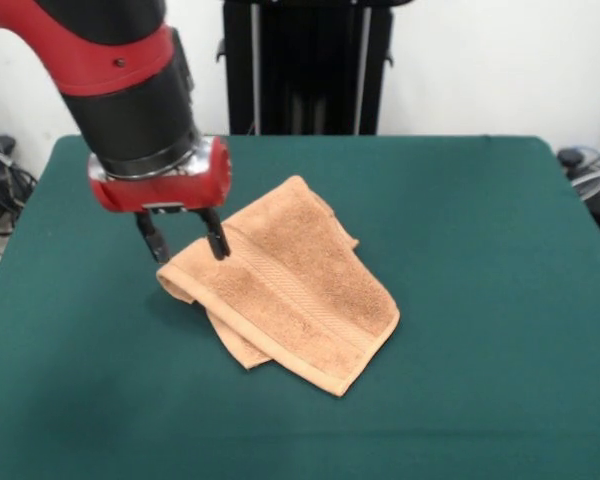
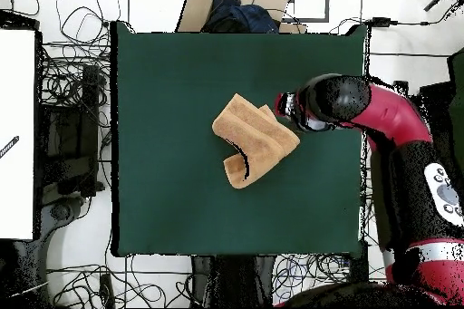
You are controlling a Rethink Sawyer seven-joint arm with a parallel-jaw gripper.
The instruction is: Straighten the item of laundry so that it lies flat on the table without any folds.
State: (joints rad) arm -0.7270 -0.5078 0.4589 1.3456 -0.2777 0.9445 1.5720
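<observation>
Partly hidden: folded towel (image 1: 290,285) underlayer.

Below the claw (image 1: 184,238), the towel (image 1: 290,285) looks like soft, nubby terry cloth with a flatter woven band. Beneath it, the worktop (image 1: 480,300) is matt felt-like cloth. Above it, the arm's shell (image 1: 160,185) is glossy, smooth plastic.

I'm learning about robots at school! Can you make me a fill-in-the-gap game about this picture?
1. The towel is coloured ____.
2. The table is covered in dark ____ cloth.
3. The towel is not flat; it is ____ over itself.
4. The gripper has its fingers ____, well above the towel's edge.

Missing words: orange; green; folded; open
</observation>
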